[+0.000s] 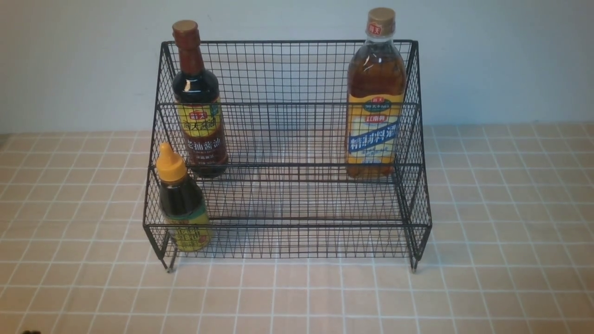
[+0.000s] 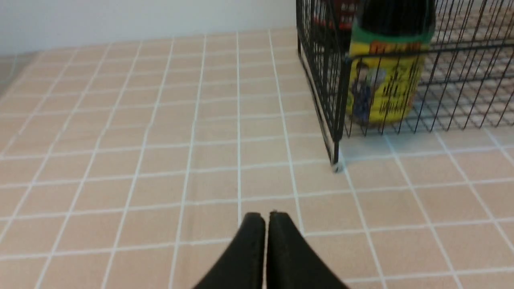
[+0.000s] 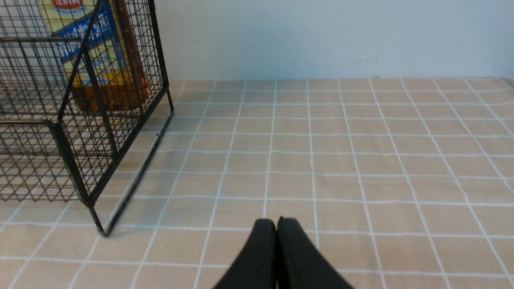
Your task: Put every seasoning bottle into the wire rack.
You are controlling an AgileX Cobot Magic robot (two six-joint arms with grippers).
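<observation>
The black wire rack stands mid-table with all three seasoning bottles in it. On the upper tier the tall soy bottle is at the left and the large amber bottle at the right. In the lower tier's left corner stands the small dark bottle with a yellow nozzle cap. The left wrist view shows my left gripper shut and empty over bare tiles, short of the rack's corner and the small bottle. My right gripper is shut and empty, clear of the rack and amber bottle.
A beige tiled tablecloth covers the table, which ends at a pale wall behind the rack. Only a dark tip of my left gripper shows in the front view, at the bottom left edge.
</observation>
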